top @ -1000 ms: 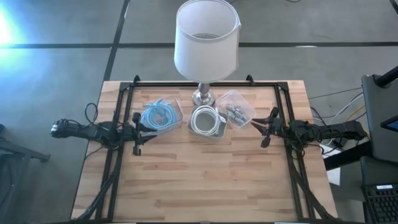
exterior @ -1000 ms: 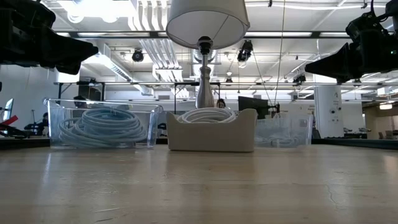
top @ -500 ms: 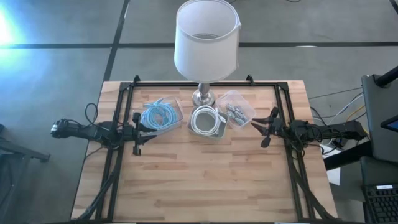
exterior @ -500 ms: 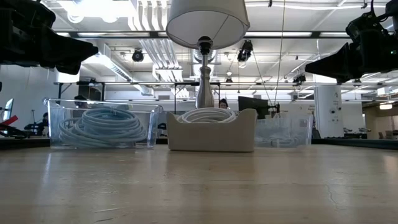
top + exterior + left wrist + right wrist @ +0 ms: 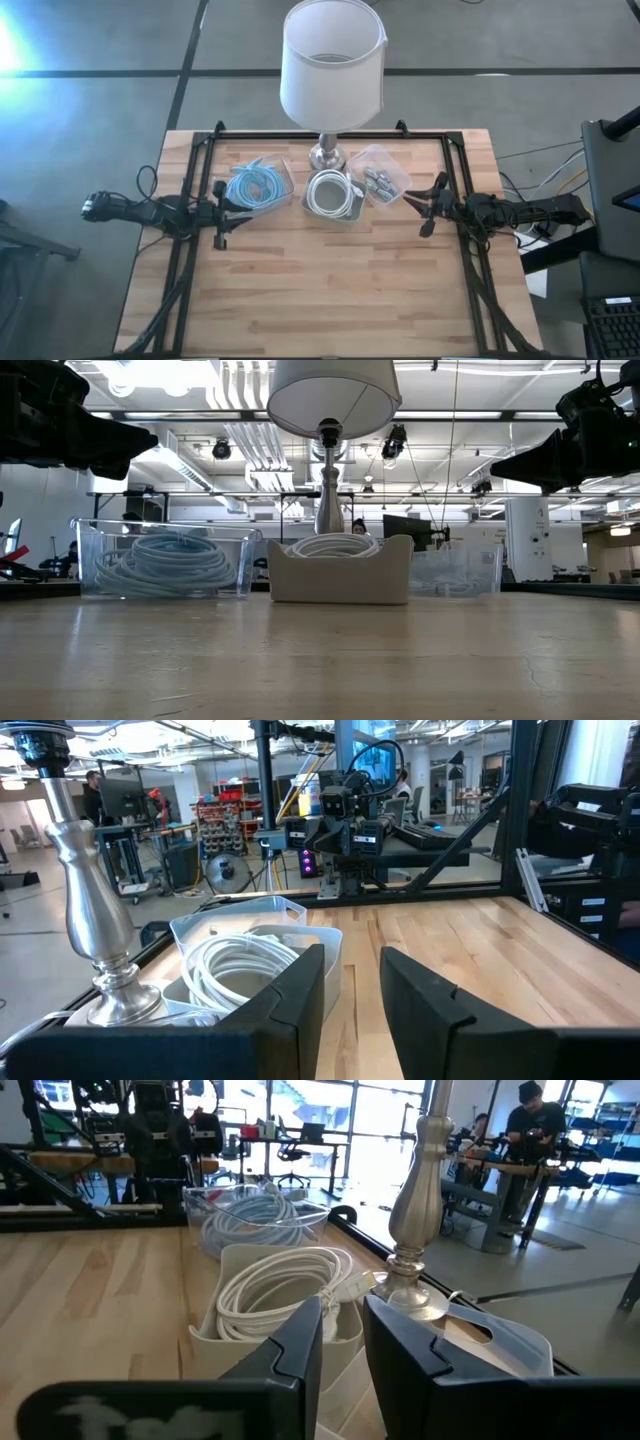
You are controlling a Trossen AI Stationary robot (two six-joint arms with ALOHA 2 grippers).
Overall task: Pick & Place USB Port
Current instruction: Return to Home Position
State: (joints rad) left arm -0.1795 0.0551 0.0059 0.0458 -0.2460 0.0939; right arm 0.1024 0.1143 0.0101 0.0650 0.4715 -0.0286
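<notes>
nothing has moved: my left gripper and right gripper hang empty, narrowly parted, either side of the lamp, so i judge the job finished.

My desk is planked wood, smooth and satin-matt. The lamp stem is polished, glossy metal; the lampshade is matt white cloth. The clear bin is glossy plastic, the middle tray matt opaque plastic. My jaws look matt, dark plastic.
</notes>
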